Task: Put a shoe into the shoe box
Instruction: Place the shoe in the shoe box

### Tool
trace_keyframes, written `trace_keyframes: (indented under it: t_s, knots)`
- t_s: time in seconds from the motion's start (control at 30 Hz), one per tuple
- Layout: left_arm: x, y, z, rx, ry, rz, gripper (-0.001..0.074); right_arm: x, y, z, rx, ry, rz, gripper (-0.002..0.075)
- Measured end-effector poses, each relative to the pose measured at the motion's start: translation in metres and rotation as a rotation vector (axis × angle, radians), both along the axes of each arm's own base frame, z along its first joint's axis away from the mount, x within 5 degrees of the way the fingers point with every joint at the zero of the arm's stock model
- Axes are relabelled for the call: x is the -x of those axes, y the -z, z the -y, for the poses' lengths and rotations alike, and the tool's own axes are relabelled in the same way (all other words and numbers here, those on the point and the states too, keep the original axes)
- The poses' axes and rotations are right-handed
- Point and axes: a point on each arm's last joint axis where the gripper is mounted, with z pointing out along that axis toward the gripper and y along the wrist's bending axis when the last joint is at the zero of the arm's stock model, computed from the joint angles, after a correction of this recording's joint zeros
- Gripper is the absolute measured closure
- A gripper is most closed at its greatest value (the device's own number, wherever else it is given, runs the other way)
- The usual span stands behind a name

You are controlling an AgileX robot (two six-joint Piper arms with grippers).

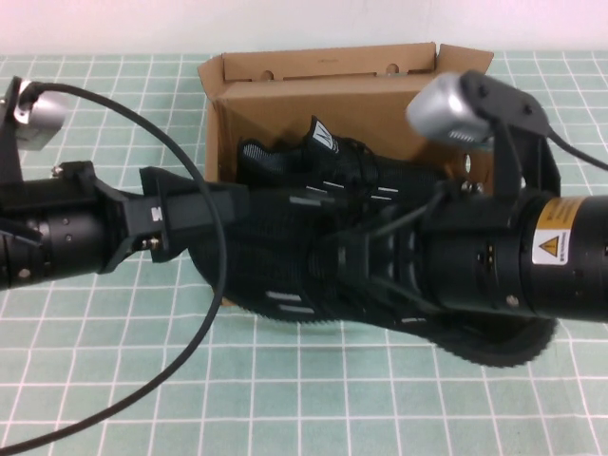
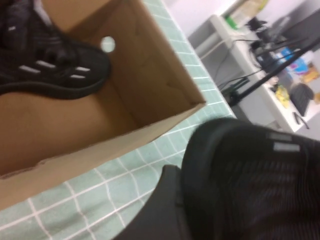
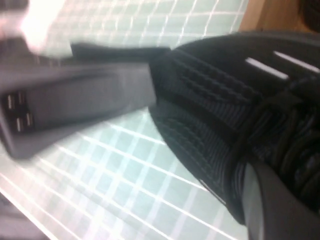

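A black mesh shoe (image 1: 285, 275) with white dashes lies lengthwise along the front wall of the brown cardboard shoe box (image 1: 323, 71), hiding most of that wall. My left gripper (image 1: 214, 223) is open at the toe, which shows at the lower right of the left wrist view beside one finger (image 2: 162, 215). My right gripper (image 1: 380, 256) is shut on the shoe at its laced opening; in the right wrist view one finger (image 3: 270, 210) presses against the shoe (image 3: 200, 100). A matching sneaker (image 1: 313, 157) lies inside the box (image 2: 150, 75).
The green gridded mat (image 1: 313, 399) covers the table around the box. A black cable (image 1: 204, 323) loops from the left arm over the front left. The silver wrist camera (image 1: 446, 104) of the right arm hides the box's right rear corner.
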Motion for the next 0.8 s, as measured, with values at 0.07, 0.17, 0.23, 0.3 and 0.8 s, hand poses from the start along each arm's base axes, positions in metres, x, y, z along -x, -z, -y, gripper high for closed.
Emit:
trace_keyframes:
  t_s: [0.07, 0.17, 0.23, 0.3, 0.8]
  knots:
    - [-0.001, 0.001, -0.001, -0.008, -0.010, -0.008, 0.0079, 0.001, 0.002, 0.000, 0.071, -0.052, 0.072, 0.0733]
    - [0.000, 0.002, -0.001, -0.014, -0.011, -0.013, 0.0076, 0.003, 0.005, 0.001, 0.147, -0.108, 0.111, 0.0733]
    - [0.000, 0.002, -0.001, -0.017, -0.015, -0.022, 0.0075, 0.006, 0.007, 0.002, 0.192, -0.144, 0.122, 0.0733]
    - [-0.001, 0.002, -0.004, -0.008, -0.034, -0.045, 0.0074, 0.008, 0.008, 0.005, 0.231, -0.166, 0.134, 0.0733]
    - [0.014, 0.012, -0.011, -0.075, 0.122, -0.172, 0.0554, 0.011, -0.006, 0.026, 0.398, -0.152, 0.355, 0.0733]
